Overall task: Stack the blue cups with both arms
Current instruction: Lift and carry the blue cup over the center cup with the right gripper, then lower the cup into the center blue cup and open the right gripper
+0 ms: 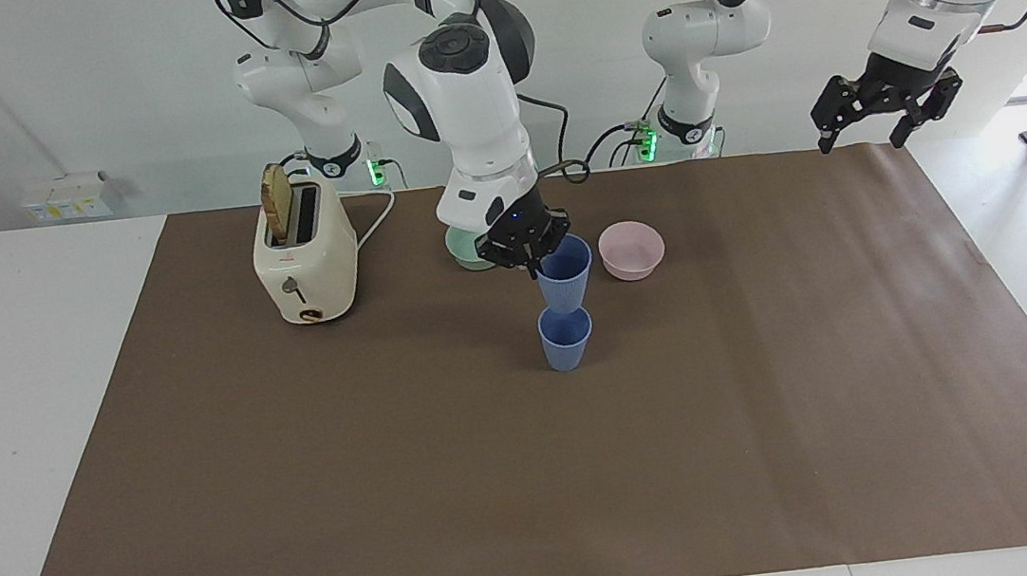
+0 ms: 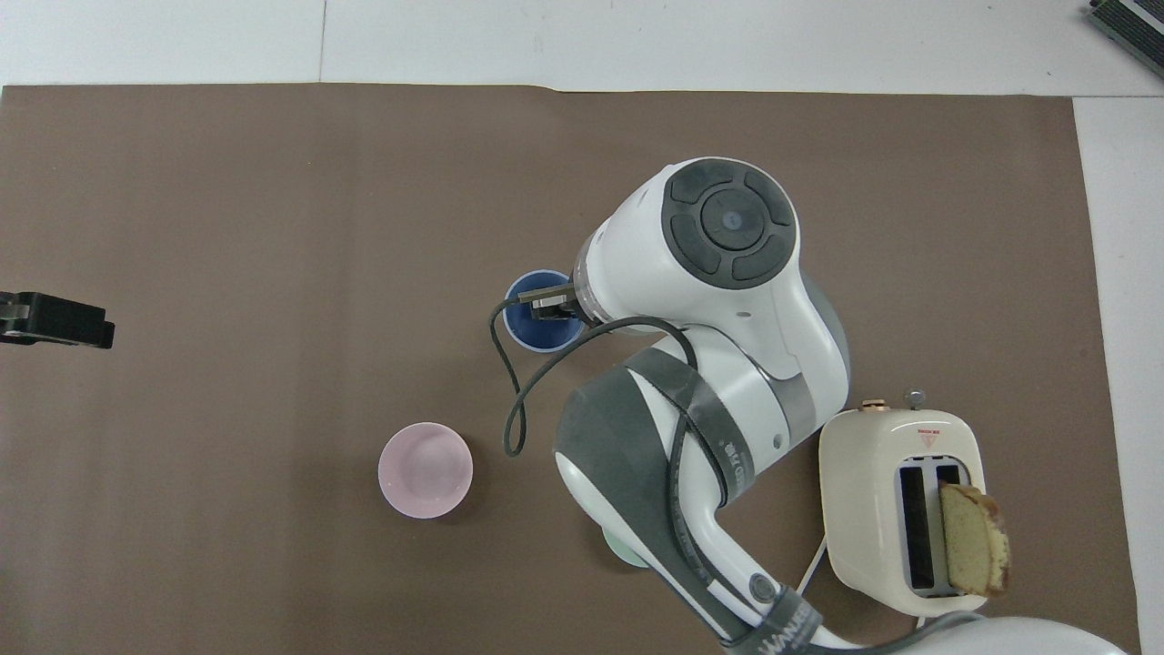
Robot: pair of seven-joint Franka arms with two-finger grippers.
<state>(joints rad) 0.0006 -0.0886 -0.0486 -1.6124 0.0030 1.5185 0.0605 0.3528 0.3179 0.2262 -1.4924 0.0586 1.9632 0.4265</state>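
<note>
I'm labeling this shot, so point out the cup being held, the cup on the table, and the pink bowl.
held blue cup (image 1: 567, 275), facing view, its outer wall.
standing blue cup (image 1: 567, 347), facing view, its outer wall.
pink bowl (image 1: 633, 261), facing view, its outer wall.

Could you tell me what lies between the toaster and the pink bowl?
In the facing view, the mint-green bowl sits between the toaster and the pink bowl, largely hidden by the right gripper, which holds a blue cup there.
</note>
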